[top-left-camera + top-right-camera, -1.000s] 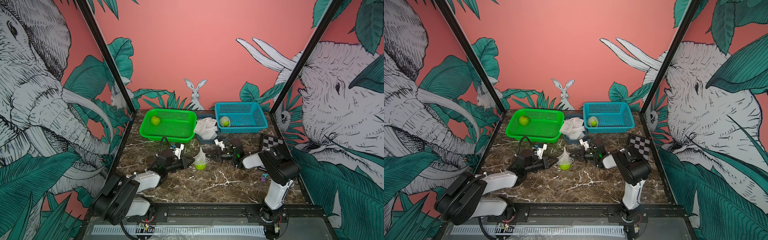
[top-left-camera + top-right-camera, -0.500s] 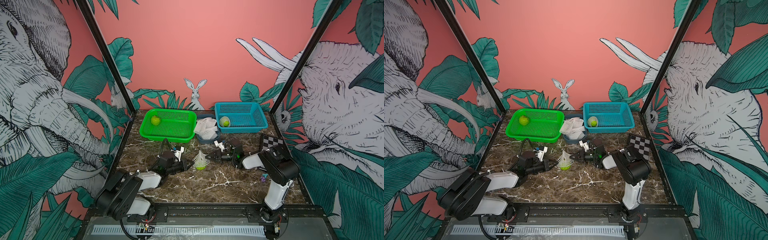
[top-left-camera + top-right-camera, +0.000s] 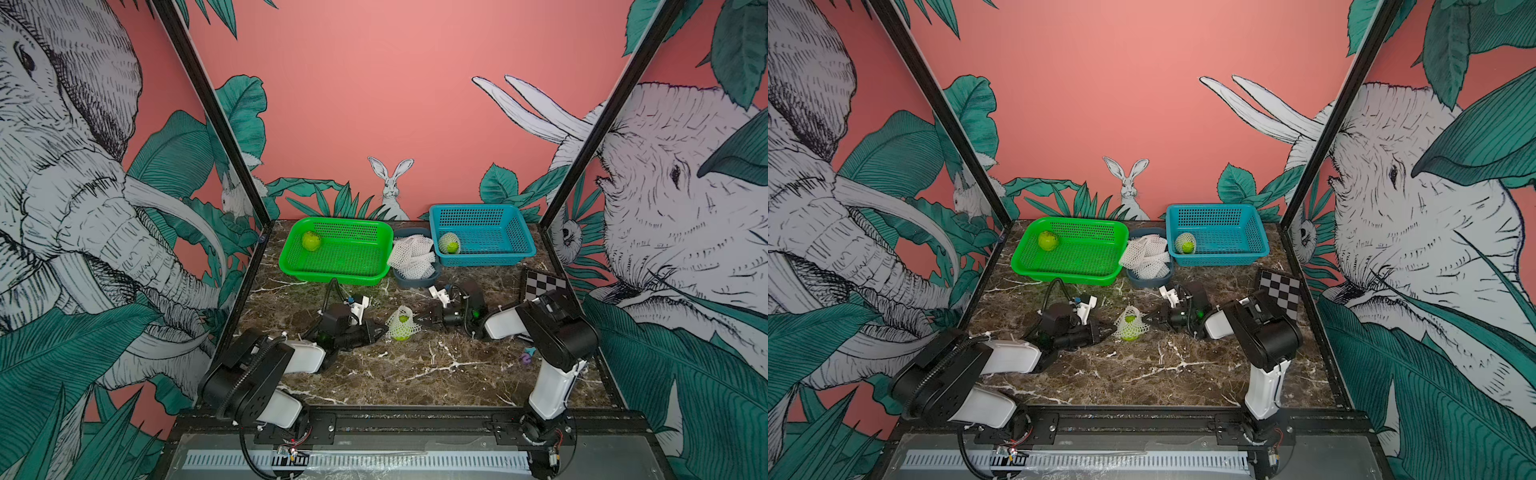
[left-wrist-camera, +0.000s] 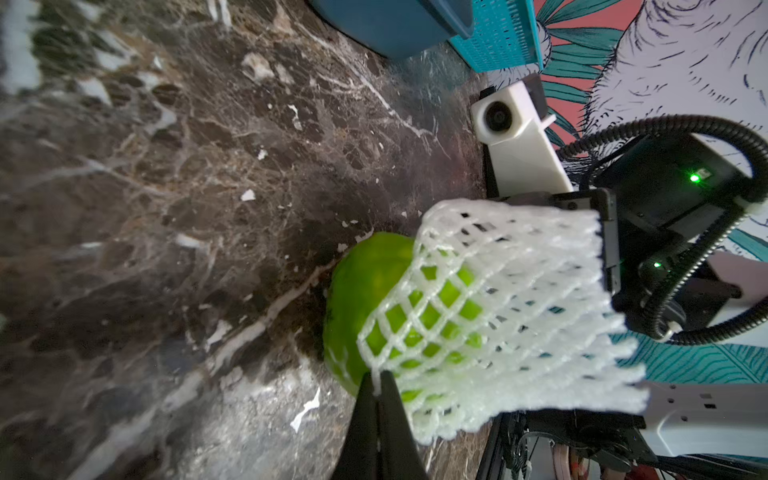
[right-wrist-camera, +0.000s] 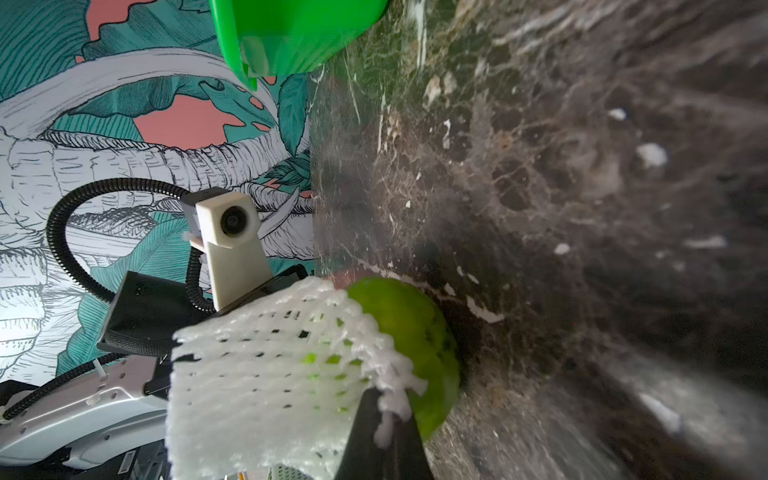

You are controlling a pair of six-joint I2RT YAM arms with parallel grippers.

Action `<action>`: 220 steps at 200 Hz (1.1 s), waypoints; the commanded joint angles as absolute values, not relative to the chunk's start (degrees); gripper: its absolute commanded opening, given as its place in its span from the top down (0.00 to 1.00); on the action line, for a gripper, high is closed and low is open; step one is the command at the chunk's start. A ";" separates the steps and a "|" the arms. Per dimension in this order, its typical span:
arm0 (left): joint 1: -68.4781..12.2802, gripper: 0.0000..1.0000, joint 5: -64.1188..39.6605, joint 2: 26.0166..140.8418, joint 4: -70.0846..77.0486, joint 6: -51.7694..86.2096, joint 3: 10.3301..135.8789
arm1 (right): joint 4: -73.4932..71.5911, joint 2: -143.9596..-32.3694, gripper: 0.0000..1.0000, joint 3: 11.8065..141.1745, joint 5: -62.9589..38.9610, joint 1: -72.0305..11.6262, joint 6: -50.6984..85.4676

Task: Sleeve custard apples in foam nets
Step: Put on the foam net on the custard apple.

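The left gripper [image 4: 376, 381] and right gripper [image 5: 386, 411] fingers clamp opposite edges of the foam net [image 4: 511, 291]. It half covers a custard apple [image 4: 353, 291]

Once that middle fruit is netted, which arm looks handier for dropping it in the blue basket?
Probably right: the right gripper pinches the net on the side nearer the blue basket. The left gripper pinches the opposite side, toward the green basket.

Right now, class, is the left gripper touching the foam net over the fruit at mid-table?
Touching. The left wrist view shows the left gripper shut on the rim of the foam net, with a white strand pinched between its black tips.
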State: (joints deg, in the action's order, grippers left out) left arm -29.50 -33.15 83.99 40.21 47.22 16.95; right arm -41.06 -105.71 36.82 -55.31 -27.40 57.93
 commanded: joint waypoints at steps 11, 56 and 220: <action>-29.88 1.00 -33.52 85.07 40.84 46.06 18.08 | -35.83 -105.38 0.97 37.18 -53.49 -27.77 54.14; -30.93 1.00 -32.98 84.73 37.13 44.29 18.63 | -23.61 -103.64 0.97 39.25 -50.71 -29.02 46.10; -32.84 1.00 -30.09 87.76 29.94 39.34 22.19 | -31.05 -106.43 0.95 41.55 -44.31 -34.10 50.38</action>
State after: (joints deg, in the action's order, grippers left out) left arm -31.48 -30.89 85.91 32.91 40.84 20.93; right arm -29.43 -104.12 40.14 -42.68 -30.30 49.28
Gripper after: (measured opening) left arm 0.037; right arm 0.054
